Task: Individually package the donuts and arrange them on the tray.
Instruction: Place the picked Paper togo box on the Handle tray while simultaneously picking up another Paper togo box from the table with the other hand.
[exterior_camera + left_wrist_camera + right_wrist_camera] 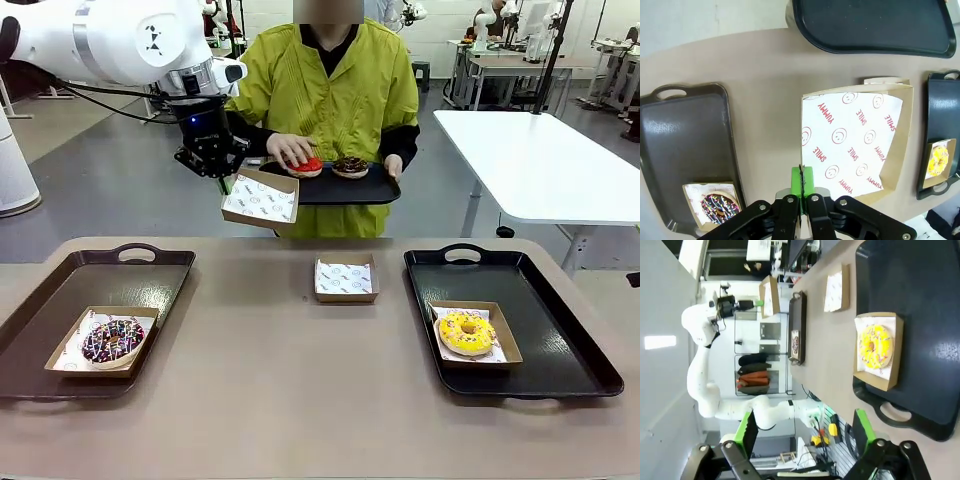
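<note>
Here the left claw (227,184) pinches a box (260,200) by its rim; the red donut (308,165) lies just right, under the person's hand (290,150).

I see my left arm (120,40) as glossy white rounded shells with small black triangle marks, a silver ring and a black cable (105,92). Left gripper (802,181) and right gripper (805,432) are black with green pads (796,180). The person (335,95) wears a lime-green jacket, black cuffs.
</note>
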